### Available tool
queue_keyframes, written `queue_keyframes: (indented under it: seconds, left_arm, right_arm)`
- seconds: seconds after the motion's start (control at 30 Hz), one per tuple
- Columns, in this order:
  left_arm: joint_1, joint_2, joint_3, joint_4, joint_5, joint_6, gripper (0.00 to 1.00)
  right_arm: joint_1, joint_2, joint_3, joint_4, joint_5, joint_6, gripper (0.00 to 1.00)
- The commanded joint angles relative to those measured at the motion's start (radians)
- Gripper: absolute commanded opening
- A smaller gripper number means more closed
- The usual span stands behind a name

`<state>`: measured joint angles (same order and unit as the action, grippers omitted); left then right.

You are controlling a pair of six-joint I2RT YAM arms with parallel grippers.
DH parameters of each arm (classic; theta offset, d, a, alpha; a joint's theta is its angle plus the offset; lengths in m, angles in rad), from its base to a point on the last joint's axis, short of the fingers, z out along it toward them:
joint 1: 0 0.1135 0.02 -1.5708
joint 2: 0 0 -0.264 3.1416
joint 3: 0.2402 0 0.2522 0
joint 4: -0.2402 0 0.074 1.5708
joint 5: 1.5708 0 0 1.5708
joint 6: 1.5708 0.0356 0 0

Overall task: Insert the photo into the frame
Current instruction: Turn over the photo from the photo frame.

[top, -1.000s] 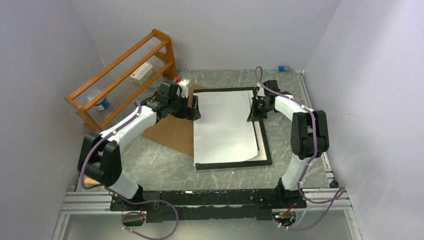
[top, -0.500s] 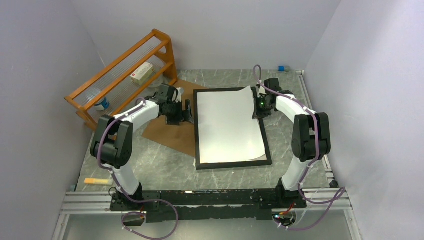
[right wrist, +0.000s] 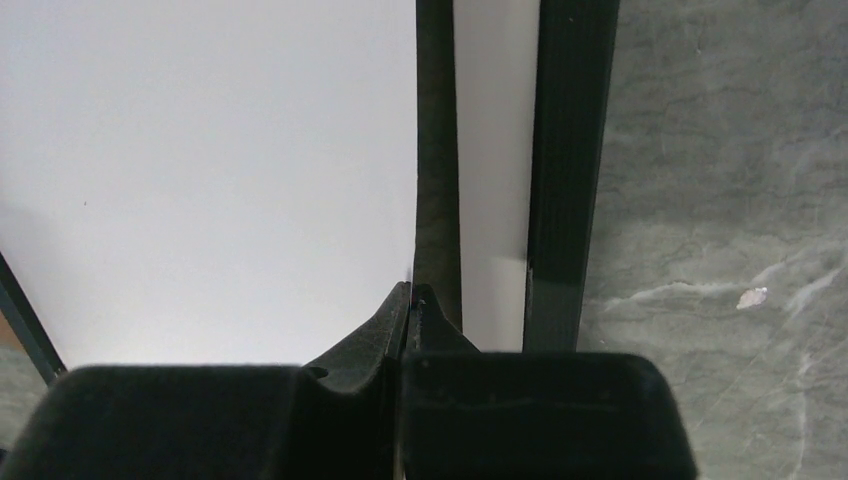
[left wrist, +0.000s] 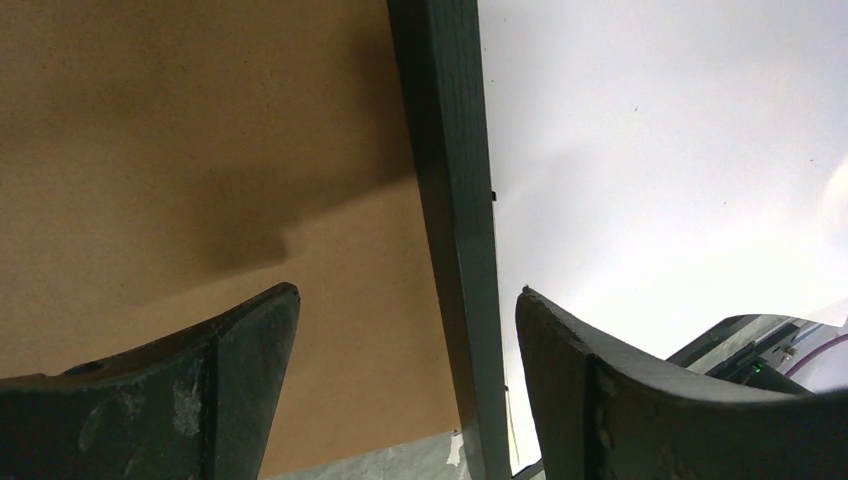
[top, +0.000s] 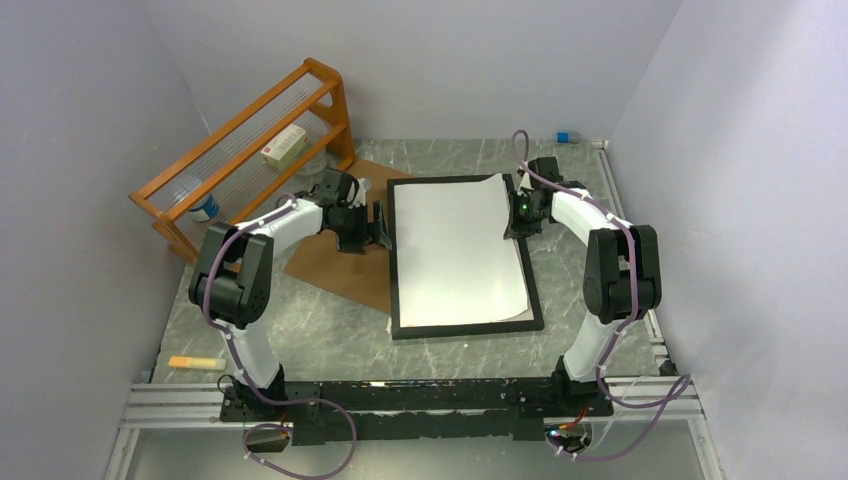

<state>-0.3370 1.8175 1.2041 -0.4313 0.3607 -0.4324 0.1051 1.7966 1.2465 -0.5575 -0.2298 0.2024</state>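
The photo lies white back up inside the black frame at the table's middle. Its far right edge curls up where my right gripper is shut on it. In the right wrist view the shut jaws pinch the sheet's edge, with the photo to the left and the frame's right rail to the right. My left gripper stands open just outside the frame's left rail. In the left wrist view its fingers straddle that rail, holding nothing, with the photo to the right.
A brown backing board lies left of the frame, partly under it. An orange wooden rack with a box and a bottle stands at the back left. An orange stick lies near the left base, and a small blue thing sits at the back wall.
The photo, skewed over the frame's near rail a second ago, now sits inside the frame. My left gripper has come down by the frame's left rail. The right gripper keeps its pinch.
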Motion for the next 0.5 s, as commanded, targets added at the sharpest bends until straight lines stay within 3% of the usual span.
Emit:
queue_keyframes:
  seconds: [0.0, 0.47]
  left_arm:
    - [0.003, 0.013, 0.048, 0.012, 0.037, -0.011, 0.84]
    - [0.007, 0.041, 0.065, 0.009, 0.058, -0.009, 0.83]
  right_arm:
    - [0.000, -0.005, 0.023, -0.016, 0.056, 0.062, 0.00]
    - [0.018, 0.001, 0.036, -0.008, 0.121, -0.025, 0.04]
